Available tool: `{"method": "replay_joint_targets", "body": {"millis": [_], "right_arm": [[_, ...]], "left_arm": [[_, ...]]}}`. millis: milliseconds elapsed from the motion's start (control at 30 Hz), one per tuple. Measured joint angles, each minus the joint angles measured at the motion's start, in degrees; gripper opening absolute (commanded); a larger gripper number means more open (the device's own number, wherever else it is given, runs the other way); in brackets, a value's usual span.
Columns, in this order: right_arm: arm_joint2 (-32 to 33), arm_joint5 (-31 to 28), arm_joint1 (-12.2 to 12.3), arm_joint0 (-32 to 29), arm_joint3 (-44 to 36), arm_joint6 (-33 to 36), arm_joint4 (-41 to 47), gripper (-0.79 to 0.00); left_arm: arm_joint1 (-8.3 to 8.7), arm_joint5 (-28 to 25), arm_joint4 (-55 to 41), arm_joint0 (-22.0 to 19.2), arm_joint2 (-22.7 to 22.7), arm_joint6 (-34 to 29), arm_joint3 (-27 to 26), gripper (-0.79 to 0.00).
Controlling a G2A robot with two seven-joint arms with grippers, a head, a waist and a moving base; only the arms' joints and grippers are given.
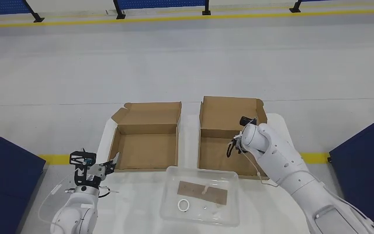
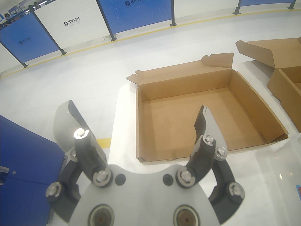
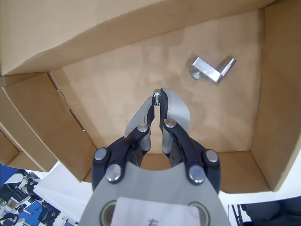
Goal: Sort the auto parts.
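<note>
My right gripper (image 3: 156, 98) hangs over the right cardboard box (image 1: 213, 161) and is shut on a small silver screw (image 3: 156, 97) held at its fingertips. On that box's floor lies a metal L-bracket (image 3: 209, 70) with a bolt in it. The left cardboard box (image 1: 145, 146) has nothing on its floor (image 2: 197, 116). My left gripper (image 2: 134, 114) stands open with nothing in it, near the table's front left, short of the left box; in the top view the left gripper (image 1: 111, 162) is by that box's near corner. A clear plastic tray (image 1: 231, 175) at the front holds a white ring (image 1: 183, 205) and small parts.
A brown cardboard sheet (image 1: 201, 192) lies in the clear tray. Both boxes have their lids folded back on the far side. Blue partitions (image 2: 131, 5) stand on the floor beyond the table, and a blue panel (image 1: 353, 161) stands to the right.
</note>
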Motion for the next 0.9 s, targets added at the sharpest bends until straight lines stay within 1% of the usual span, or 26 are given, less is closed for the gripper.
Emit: {"method": "replay_joint_targets", "body": {"millis": [433,900], "right_arm": [[-0.6,-0.8,-1.8,1.8,5.8,-1.0,2.0,-0.785],[-1.2,-0.8,-2.9,2.9,8.4,-0.9,1.7,-0.785]], "left_arm": [[0.00,0.0,0.0,0.0,0.0,0.0,0.0,0.000],[0.00,0.0,0.0,0.0,0.0,0.0,0.0,0.000]]}}
